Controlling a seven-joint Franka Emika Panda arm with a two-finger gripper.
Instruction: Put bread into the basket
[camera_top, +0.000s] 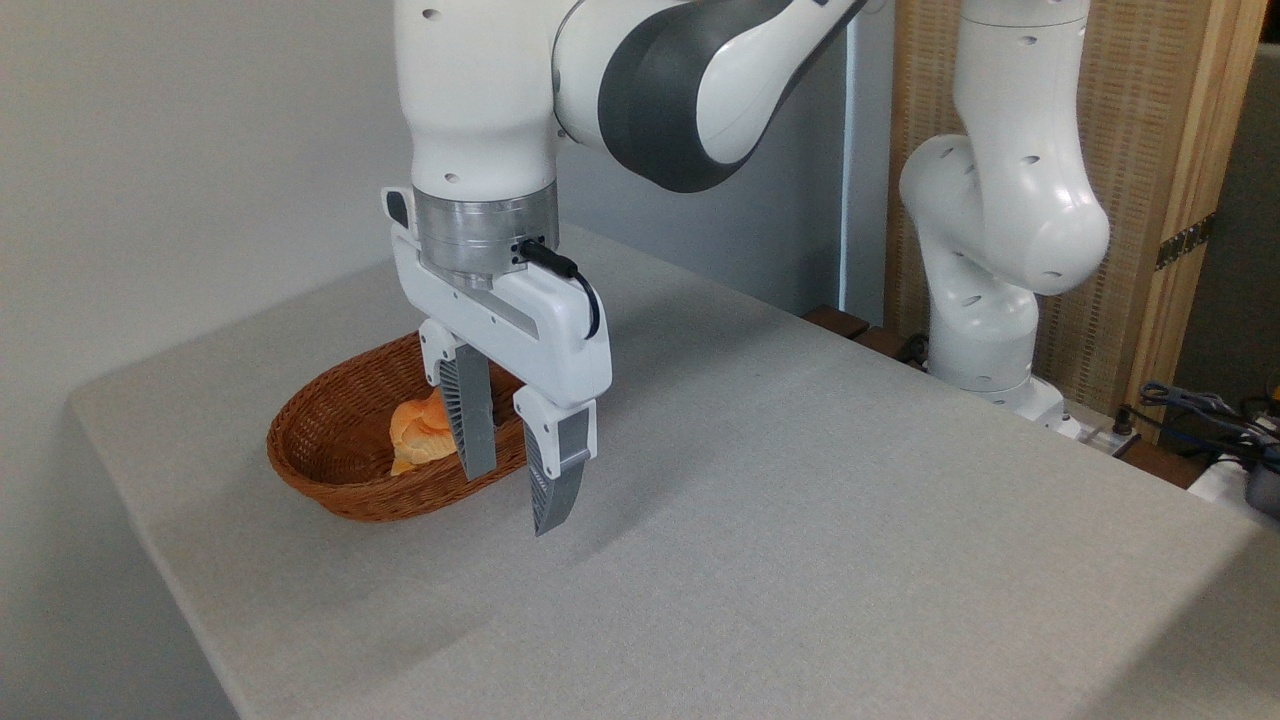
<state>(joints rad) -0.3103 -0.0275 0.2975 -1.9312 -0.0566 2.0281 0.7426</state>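
We are seeing the small orange-golden knotted bun (418, 432) lying inside the oval brown woven wicker basket (330, 440), toward its right half, partly hidden behind one of the tool's grey ribbed fingers (468, 420). The basket is sitting on the grey cloth-covered table (800, 480), near the left corner. The white two-finger gripper (515, 490) is hanging above the basket's right end, pointing down, and its jaws are standing wide apart with nothing between them. One finger is crossing in front of the bun as the camera sees it; the other is hanging over the basket's near rim and the tabletop. Neither finger is touching the bun. The white arm's base (985, 340) is standing at the table's far right edge.
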